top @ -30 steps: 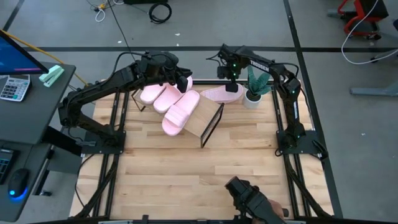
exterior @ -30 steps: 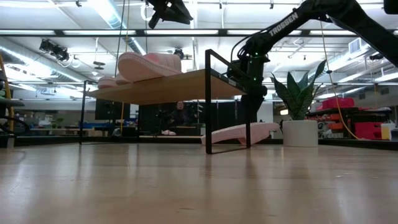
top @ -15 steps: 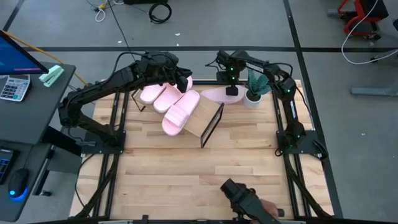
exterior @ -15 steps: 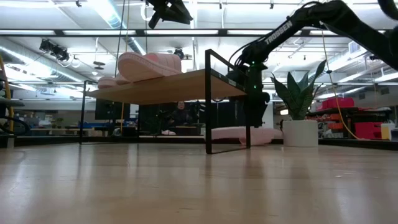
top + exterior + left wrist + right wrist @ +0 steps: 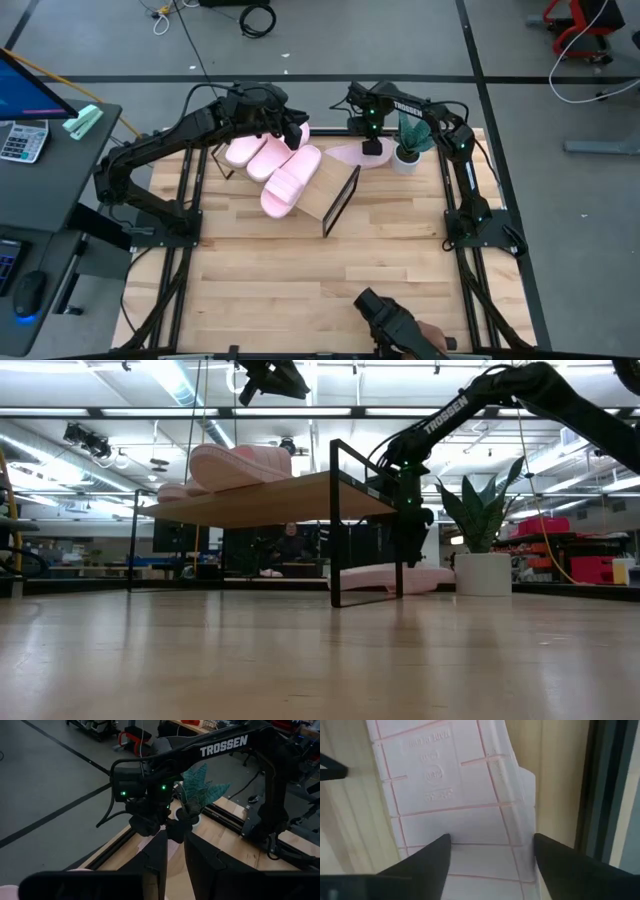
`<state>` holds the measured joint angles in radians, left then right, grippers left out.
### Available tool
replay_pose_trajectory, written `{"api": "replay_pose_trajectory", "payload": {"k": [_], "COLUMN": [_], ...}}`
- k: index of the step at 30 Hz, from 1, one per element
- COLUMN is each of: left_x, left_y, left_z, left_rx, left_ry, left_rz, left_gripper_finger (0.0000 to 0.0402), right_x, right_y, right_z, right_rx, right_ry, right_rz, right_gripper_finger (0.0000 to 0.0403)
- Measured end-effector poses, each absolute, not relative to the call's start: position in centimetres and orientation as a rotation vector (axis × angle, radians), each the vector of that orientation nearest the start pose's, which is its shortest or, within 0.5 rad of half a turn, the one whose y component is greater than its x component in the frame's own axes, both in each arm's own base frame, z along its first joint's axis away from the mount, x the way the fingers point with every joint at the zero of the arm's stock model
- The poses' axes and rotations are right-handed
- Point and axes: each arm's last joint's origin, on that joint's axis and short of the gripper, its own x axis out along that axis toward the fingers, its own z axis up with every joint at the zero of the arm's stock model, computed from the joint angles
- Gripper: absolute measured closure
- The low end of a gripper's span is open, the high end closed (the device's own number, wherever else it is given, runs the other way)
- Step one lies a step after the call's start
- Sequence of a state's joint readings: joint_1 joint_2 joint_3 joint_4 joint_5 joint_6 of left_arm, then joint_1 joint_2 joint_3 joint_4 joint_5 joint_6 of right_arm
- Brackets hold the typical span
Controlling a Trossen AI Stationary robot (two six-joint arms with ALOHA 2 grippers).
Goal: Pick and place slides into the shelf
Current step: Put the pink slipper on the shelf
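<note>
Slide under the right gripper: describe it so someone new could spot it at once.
Start at the shelf near the table's far edge, then look between its black end frame and the potted plant. The slide lies sole-up on the tabletop, with the right gripper over it, fingers straddling its width. The other three slides are on the shelf top.

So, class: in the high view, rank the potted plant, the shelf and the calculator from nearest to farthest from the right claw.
1. Potted plant: just beside the right claw, at the table's far right.
2. Shelf: toward the table's middle, holding slides.
3. Calculator: on the desk at far left.
</note>
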<state>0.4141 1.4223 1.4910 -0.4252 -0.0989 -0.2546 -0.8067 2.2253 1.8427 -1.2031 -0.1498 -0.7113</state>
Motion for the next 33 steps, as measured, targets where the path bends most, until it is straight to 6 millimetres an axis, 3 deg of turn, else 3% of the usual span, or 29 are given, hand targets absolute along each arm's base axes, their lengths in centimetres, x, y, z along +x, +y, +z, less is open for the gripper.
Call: {"api": "replay_pose_trajectory", "payload": {"k": [4, 12, 19, 33], "left_x": [28.4, 28.4, 28.4, 28.4], "left_y": [12.8, 12.8, 12.8, 12.8], "left_z": [40.8, 40.8, 40.8, 40.8], "left_rx": [-0.303, -0.303, -0.298, -0.295], "left_ry": [0.29, 0.289, 0.291, 0.291], "left_rz": [0.55, 0.55, 0.55, 0.549], "left_gripper_finger": [0.0334, 0.0339, 0.0333, 0.0336], "right_x": [30.0, 30.5, 30.9, 32.0], "right_y": [-30.7, -30.3, -30.5, -31.8], "right_z": [18.1, 18.1, 18.9, 24.1], "right_rx": [0.152, 0.098, 0.064, -0.058], "right_ry": [1.487, 1.53, 1.526, 1.447], "right_rz": [0.005, -0.019, -0.047, -0.174], "right_gripper_finger": [0.0196, 0.0379, 0.0393, 0.0402]}}
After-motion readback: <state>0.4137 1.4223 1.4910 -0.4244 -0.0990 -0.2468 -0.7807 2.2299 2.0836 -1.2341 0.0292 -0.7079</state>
